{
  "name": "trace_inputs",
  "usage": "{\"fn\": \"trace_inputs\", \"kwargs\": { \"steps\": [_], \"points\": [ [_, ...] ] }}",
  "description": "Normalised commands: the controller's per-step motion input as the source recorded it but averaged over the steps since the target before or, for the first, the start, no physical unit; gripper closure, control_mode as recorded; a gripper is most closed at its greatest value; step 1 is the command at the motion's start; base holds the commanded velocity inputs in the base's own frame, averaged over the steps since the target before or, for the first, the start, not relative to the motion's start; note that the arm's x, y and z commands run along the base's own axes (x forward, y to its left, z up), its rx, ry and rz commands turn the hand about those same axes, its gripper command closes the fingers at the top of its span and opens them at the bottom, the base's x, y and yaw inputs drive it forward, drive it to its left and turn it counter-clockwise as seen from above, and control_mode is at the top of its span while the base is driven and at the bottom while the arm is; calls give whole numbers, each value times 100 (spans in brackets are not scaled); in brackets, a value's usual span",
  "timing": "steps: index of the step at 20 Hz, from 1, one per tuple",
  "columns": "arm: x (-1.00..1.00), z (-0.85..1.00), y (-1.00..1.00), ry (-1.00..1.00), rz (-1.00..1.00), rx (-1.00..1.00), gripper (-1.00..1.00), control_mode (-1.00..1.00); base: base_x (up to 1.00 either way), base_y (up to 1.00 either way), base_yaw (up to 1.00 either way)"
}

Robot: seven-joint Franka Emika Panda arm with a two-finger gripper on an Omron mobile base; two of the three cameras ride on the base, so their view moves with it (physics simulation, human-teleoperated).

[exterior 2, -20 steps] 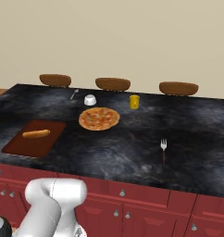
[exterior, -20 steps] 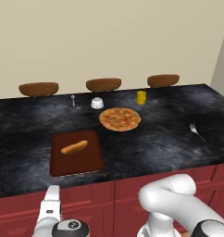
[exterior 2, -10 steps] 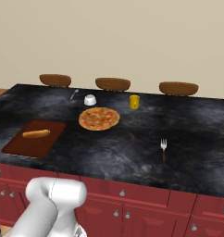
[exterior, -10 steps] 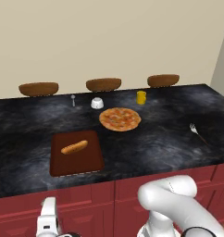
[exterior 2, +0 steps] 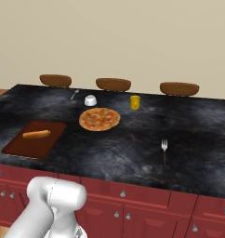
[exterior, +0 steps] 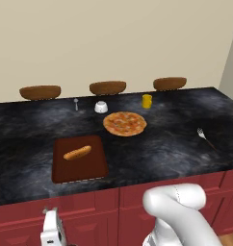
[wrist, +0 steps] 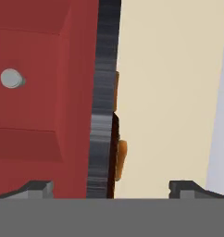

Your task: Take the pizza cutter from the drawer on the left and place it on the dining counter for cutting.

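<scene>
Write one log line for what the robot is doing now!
gripper: open, empty | red-fronted drawer with silver knob: shut | black marbled dining counter: no cutter

gripper (exterior: 52, 234) lower along the red cabinet front

No readable text, label, brand, number or sign appears on anything here.

White arm bent low, pincer (wrist: 111, 187) rolled sideways, jaws spread wide, holding nothing
</scene>
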Motion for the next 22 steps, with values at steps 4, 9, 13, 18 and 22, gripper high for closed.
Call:
{"fn": "trace_inputs", "kwargs": {
  "steps": [4, 9, 13, 18, 22],
  "points": [
    [16, -28, 23, -4, 6, -2, -100, -100, 0, 0, 0],
    [2, -20, 25, 0, 11, 0, -100, -100, 0, 0, 0],
    [6, -24, 8, 1, 7, 0, -100, -100, 0, 0, 0],
    [18, -5, 0, 15, 1, 2, -100, -100, 0, 0, 0],
    [33, -3, 0, 18, 0, 0, -100, -100, 0, 0, 0]
  ]
}}
